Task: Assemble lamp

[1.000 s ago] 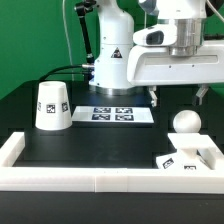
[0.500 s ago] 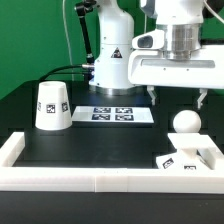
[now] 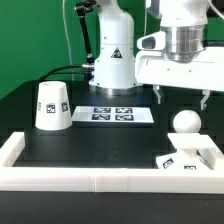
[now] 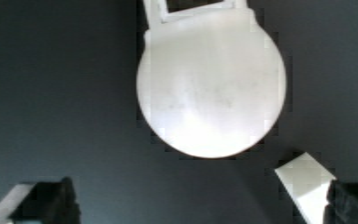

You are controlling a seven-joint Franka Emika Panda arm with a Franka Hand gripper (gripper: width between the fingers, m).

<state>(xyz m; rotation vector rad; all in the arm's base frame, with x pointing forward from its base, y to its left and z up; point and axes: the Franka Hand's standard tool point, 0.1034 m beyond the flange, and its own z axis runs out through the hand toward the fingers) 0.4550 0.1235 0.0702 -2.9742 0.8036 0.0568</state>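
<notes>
The bulb (image 3: 185, 122) sits on the black table (image 3: 110, 140) toward the exterior view's right, its round white head plain to see and touching no other lamp part. The gripper (image 3: 183, 99) hangs above it with its fingers (image 4: 314, 180) spread wider than the ball and nothing held between them. In the wrist view the bulb appears as a big white oval with the stem at one end. The base (image 3: 188, 157) lies just in front of the bulb, in the corner of the white rail (image 3: 100, 178). The shade (image 3: 52, 105) stands mouth down, well apart at the exterior view's left. The marker board (image 3: 120, 114) lies flat between them, farther back.
</notes>
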